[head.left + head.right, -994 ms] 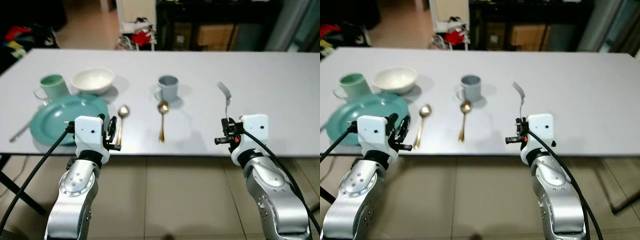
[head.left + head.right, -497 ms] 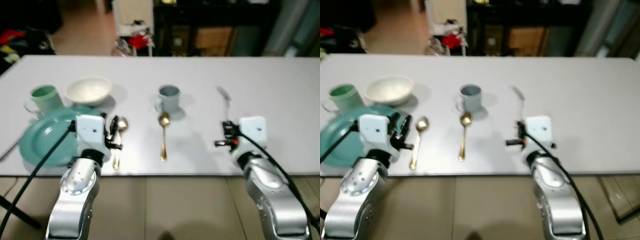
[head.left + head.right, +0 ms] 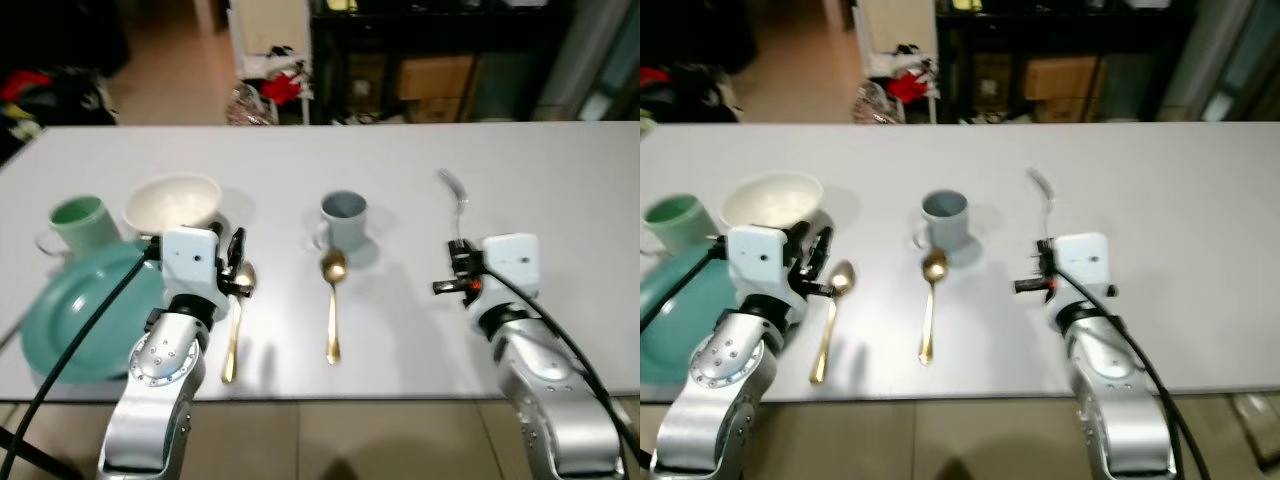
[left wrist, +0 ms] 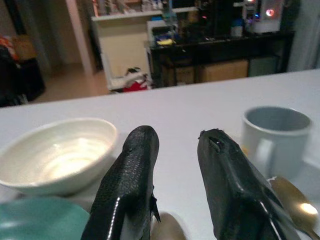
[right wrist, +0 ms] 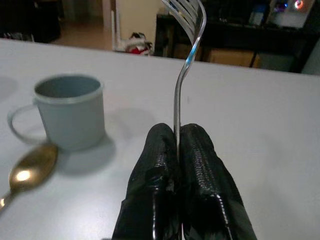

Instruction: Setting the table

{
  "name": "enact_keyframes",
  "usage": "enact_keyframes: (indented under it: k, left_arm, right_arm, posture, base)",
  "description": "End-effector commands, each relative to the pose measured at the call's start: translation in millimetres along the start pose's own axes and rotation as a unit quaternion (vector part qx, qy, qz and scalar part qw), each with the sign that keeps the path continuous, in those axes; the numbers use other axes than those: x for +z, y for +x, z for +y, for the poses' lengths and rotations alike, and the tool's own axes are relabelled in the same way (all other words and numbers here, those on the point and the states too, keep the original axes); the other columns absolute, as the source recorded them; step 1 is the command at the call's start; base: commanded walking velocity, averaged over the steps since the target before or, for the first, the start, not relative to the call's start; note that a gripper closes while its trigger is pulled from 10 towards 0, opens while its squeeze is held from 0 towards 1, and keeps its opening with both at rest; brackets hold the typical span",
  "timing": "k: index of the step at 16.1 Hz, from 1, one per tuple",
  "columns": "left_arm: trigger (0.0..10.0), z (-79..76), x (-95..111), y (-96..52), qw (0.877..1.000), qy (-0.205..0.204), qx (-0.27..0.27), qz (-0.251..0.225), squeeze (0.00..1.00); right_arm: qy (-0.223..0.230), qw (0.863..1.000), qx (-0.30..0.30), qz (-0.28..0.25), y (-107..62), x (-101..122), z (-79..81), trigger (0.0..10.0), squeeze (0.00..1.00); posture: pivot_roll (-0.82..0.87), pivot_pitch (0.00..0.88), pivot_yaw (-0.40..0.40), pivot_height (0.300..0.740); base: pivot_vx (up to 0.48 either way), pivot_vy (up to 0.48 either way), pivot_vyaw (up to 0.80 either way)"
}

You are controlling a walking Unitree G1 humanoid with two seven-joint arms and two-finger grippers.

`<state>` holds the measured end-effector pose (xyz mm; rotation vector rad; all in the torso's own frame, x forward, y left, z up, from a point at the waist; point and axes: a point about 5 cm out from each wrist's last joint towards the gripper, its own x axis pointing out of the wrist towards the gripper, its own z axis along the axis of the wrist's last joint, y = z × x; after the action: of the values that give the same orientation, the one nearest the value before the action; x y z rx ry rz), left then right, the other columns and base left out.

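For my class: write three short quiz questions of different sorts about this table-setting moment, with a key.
1. True or false: the right gripper is shut on the fork.
2. How many gold spoons lie on the table?
3. What is beside the white bowl? A) green mug B) kettle C) vase

Key: 1 true; 2 two, one of them by the open left gripper; 3 A.

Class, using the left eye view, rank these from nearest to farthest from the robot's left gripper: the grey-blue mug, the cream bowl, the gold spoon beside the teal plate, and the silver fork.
1. Gold spoon beside the teal plate: directly beside the left gripper.
2. Cream bowl: just behind it, to its left.
3. Grey-blue mug: to its right, mid-table.
4. Silver fork: farthest right, held upright in the right gripper.
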<state>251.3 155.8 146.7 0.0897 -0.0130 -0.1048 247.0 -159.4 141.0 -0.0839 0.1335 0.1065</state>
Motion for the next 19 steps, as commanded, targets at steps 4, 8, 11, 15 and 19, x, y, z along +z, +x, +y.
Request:
enact_keyframes:
  k: [4,8,11,15,19]
  left_arm:
    - [10.0,1.8,-2.8,1.8,1.000,0.019,0.014,0.006,0.00]
    - [10.0,-5.3,-0.7,3.2,1.000,0.010,-0.013,-0.003,0.00]
    - [10.0,-0.3,-1.6,4.4,1.000,0.018,-0.006,0.001,0.00]
    - [10.0,3.4,-0.9,5.7,0.999,0.054,0.003,0.001,0.00]
    - [10.0,3.9,1.3,3.6,0.999,0.029,-0.014,0.003,0.00]
  right_arm:
    - [-0.001,1.000,0.026,-0.015,-1.4,6.2,8.9,10.0,0.00]
    - [-0.003,1.000,0.021,-0.003,-3.4,2.3,6.9,10.0,0.00]
    - [0.008,1.000,0.019,0.002,-5.3,0.2,6.6,10.0,0.00]
    - [0.021,1.000,0.013,0.009,-6.4,-1.9,6.4,10.0,0.00]
    - [0.034,0.997,0.053,0.033,-2.9,-5.6,8.2,10.0,0.00]
  posture:
    - [-0.05,0.000,0.022,0.740]
    - [-0.05,0.000,0.033,0.740]
    - [-0.05,0.000,0.038,0.740]
    - [-0.05,0.000,0.046,0.740]
    - [-0.04,0.000,0.047,0.740]
  base:
    - [0.253,0.000,0.00]
    - [0.000,0.120,-0.20]
    - [0.000,0.480,-0.79]
    - [0.000,-0.241,-0.79]
    - [0.000,-0.240,0.00]
